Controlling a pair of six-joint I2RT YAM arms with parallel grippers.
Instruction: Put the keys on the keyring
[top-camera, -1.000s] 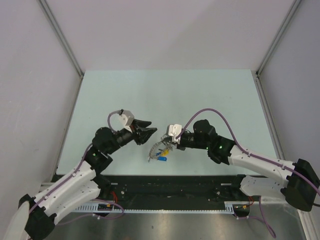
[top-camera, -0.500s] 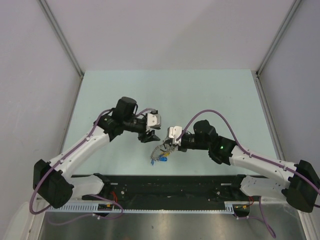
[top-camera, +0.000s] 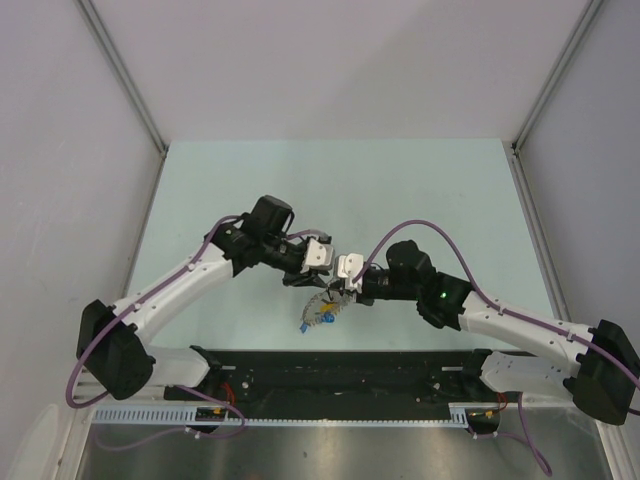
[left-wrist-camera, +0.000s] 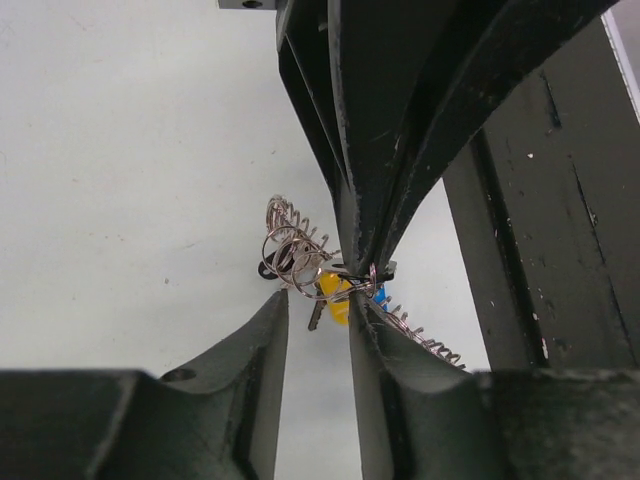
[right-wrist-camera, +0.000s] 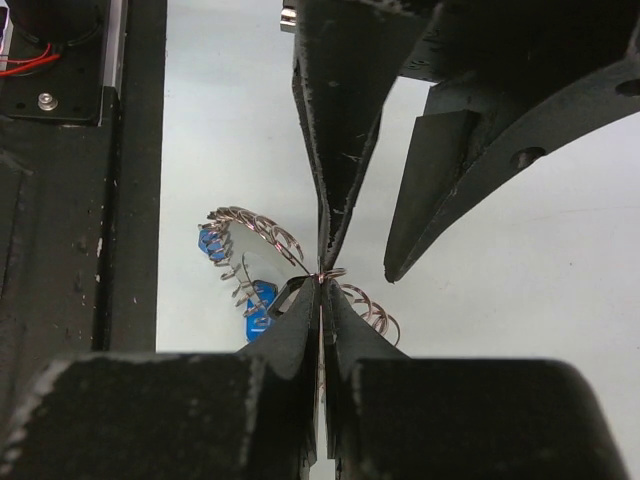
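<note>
The keyring (top-camera: 316, 303) is a coiled silver wire loop hanging just above the pale table, near its front middle. Blue keys (right-wrist-camera: 258, 306) and a yellow key (left-wrist-camera: 335, 297) hang on it, and a black key head (left-wrist-camera: 266, 270) shows behind the coil. My right gripper (top-camera: 336, 291) is shut on the ring's wire; in its wrist view the pinch (right-wrist-camera: 322, 284) is at the loop's right side (right-wrist-camera: 250, 226). My left gripper (top-camera: 306, 279) is open, right against the ring from the left. In its wrist view its fingertips (left-wrist-camera: 275, 303) straddle the keys, one beside the right gripper's pinch.
The pale green table (top-camera: 400, 190) is walled on the left, the right and the back. A black rail (top-camera: 340, 365) runs along the near edge just below the ring. Both arms meet over the front middle.
My left arm has swung down and to the right, bringing its open fingers to the keyring. My right gripper has held the ring in the same place.
</note>
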